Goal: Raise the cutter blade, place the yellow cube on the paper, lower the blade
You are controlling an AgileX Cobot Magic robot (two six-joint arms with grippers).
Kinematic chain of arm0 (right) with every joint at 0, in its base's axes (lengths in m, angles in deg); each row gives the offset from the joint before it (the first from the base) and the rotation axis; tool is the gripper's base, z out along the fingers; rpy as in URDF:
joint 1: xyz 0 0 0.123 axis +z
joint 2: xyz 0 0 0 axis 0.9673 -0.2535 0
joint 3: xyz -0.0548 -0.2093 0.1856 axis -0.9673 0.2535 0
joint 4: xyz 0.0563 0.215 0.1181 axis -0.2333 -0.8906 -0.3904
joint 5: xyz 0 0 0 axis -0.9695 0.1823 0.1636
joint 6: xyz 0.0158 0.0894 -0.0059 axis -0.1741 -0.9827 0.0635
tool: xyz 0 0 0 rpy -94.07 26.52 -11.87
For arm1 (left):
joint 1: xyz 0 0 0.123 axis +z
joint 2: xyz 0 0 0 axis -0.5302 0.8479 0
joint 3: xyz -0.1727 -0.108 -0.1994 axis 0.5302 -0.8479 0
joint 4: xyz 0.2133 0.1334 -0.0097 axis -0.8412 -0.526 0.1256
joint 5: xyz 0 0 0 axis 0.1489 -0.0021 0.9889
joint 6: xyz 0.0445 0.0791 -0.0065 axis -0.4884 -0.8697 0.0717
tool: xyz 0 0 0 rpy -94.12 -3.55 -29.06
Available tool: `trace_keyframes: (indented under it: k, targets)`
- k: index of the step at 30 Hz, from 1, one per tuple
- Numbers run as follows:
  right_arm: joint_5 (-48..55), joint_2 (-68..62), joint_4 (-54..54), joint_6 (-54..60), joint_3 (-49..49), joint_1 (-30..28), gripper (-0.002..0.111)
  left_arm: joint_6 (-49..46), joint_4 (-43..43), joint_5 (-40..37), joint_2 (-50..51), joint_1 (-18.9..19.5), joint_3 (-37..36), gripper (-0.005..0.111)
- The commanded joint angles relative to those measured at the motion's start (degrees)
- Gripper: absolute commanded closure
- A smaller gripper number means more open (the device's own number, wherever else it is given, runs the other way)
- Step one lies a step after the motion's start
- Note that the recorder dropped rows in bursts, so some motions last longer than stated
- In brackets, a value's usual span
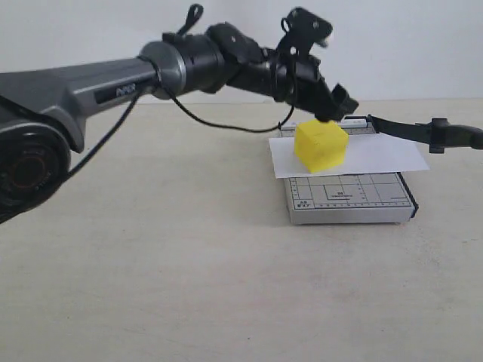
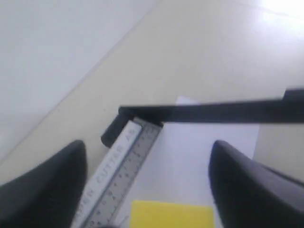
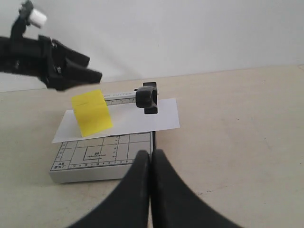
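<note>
The yellow cube [image 1: 321,145] rests on the white paper [image 1: 381,156], which lies across the grey gridded trimmer board [image 1: 351,197]. The cutter blade [image 1: 404,128] stands raised over the paper and reaches right, its thick handle [image 3: 146,97] pointing toward the right wrist camera. My left gripper [image 1: 334,109] hangs open just above the cube. In the left wrist view the cube [image 2: 171,214] shows low between the spread fingers [image 2: 247,185], with nothing gripped. My right gripper [image 3: 151,156] is shut on nothing, in front of the board's near edge and apart from the handle.
The board's ruler strip [image 2: 118,171] runs beside the paper near the blade's hinge. The left arm [image 1: 189,68] stretches across the table from the left. A pale wall stands behind the beige tabletop [image 1: 151,264].
</note>
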Motion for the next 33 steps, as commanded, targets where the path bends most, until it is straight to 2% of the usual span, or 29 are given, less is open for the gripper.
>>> trace_keyframes:
  k: [1, 3, 6, 7, 10, 12, 13, 14, 16, 20, 22, 23, 24, 25, 28, 31, 33]
  targets:
    - [-0.3, -0.1, -0.1, 0.1, 0.3, 0.0, 0.108, 13.4, -7.7, -2.0, -7.3, 0.7, 0.4, 0.076]
    - [-0.3, -0.1, -0.1, 0.1, 0.3, 0.0, 0.108, 20.7, -14.2, -6.3, -9.3, 1.2, 0.4, 0.102]
    - [-0.3, -0.1, -0.1, 0.1, 0.3, 0.0, 0.108, 29.2, -21.7, -10.4, -10.6, 1.9, 0.0, 0.102]
    - [-0.3, -0.1, -0.1, 0.1, 0.3, 0.0, 0.108, 35.1, -26.0, -11.9, -11.3, 2.1, -1.0, 0.102]
    - [-0.1, -0.1, -0.1, 0.1, 0.3, 0.0, 0.108, 40.0, -27.8, -9.8, -14.3, 2.5, -7.3, 0.102]
    - [1.2, -0.1, -0.2, 0.1, 0.3, 0.0, 0.108, 40.0, -27.8, -4.5, -18.1, 2.5, -15.3, 0.102]
    - [1.5, -0.1, -0.2, 0.1, 0.3, 0.0, 0.108, 40.2, -27.4, 0.8, -22.0, 2.5, -22.7, 0.102]
    - [1.5, -0.1, -0.2, 0.1, 0.3, 0.0, 0.108, 40.3, -27.4, 4.0, -23.8, 2.5, -26.9, 0.102]
    - [1.5, -0.1, -0.2, 0.1, 0.3, 0.0, 0.108, 40.8, -27.4, 16.3, -33.5, 3.2, -43.5, 0.102]
    - [1.5, -0.1, -0.2, 0.1, 0.3, 0.0, 0.108, 42.6, -25.9, 34.7, -46.1, 7.0, -60.9, 0.102]
    - [1.5, -0.1, -0.2, 0.1, 0.3, 0.0, 0.108, 43.0, -23.1, 44.3, -52.4, 11.3, -69.2, 0.102]
    - [1.5, -0.1, -0.2, 0.1, 0.3, 0.0, 0.108, 43.0, -19.9, 49.7, -55.6, 14.6, -74.2, 0.102]
    - [1.5, -0.1, -0.2, 0.1, 0.3, 0.0, 0.108, 43.0, -14.3, 55.0, -59.3, 19.8, -78.3, 0.102]
    - [1.5, -0.1, -0.2, 0.1, 0.3, 0.0, 0.108, 43.0, -11.2, 56.8, -61.3, 22.7, -80.7, 0.102]
    - [1.5, -0.1, -0.2, 0.1, 0.3, 0.0, 0.108, 42.8, -2.6, 56.5, -65.7, 35.2, -85.4, 0.102]
    - [1.5, -0.1, -0.2, 0.1, 0.3, 0.0, 0.108, 42.0, -3.3, 50.4, -68.4, 47.5, -87.5, 0.102]
    - [1.5, -0.1, -0.2, 0.1, 0.3, 0.0, 0.108, 40.8, -7.7, 45.1, -69.3, 55.9, -87.6, 0.102]
